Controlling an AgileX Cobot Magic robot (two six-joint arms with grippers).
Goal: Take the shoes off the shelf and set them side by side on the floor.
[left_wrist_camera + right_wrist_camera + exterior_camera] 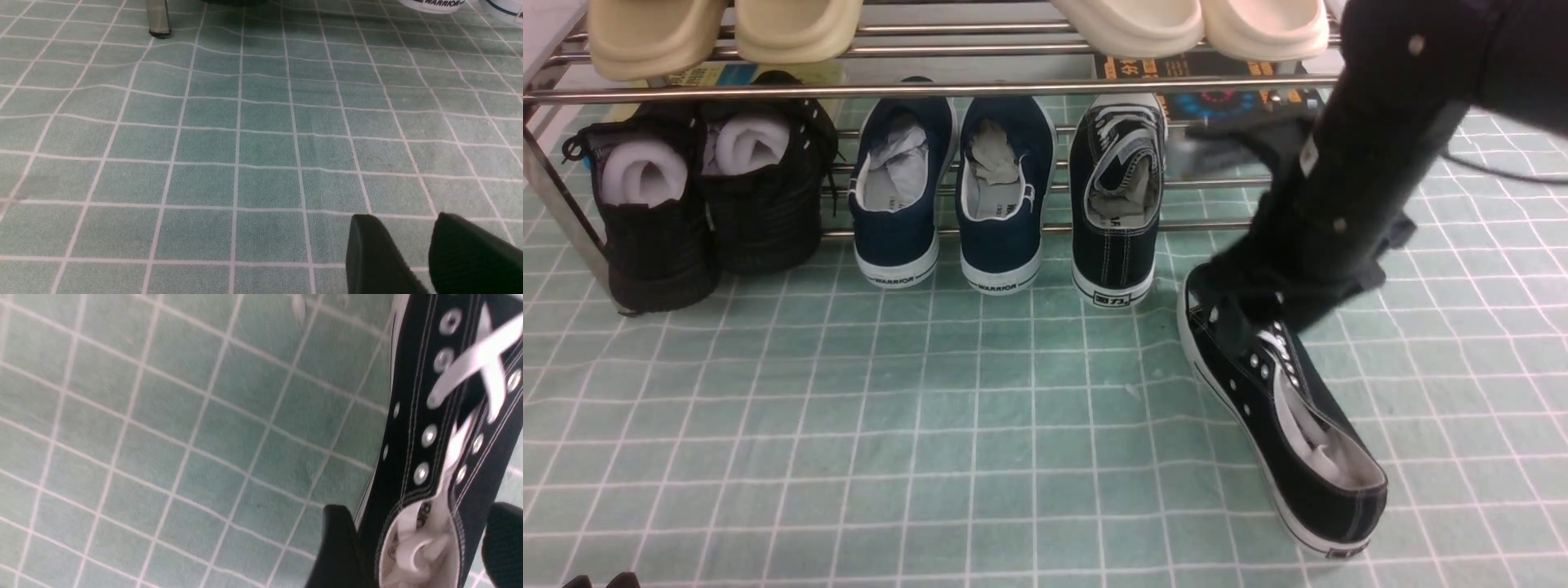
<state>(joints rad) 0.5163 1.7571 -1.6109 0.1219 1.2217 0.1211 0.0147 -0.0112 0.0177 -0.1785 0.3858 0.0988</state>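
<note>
One black sneaker [1116, 196] with white laces stands on the lower tier of the chrome shelf [931, 88], heel toward me. The other black sneaker [1282, 408] is down on the green checked floor [980, 408] at the right, rolled a little onto its side. My right gripper [421, 508] moves through the air above its laced part [429, 437], open: neither finger [339, 547] touches the shoe, and floor shows between the shoe and one finger [504, 539]. My left gripper [402, 216] hovers low over bare floor, open and empty; its tips [600, 581] peek in at the front view's lower edge.
A navy WARRIOR pair [898, 188] and black boots stuffed with white foam [654, 220] share the lower tier. Cream slippers [719, 33] lie on the upper tier. A shelf leg [157, 18] stands on the floor. My right arm [1339, 188] hides the shelf's right end.
</note>
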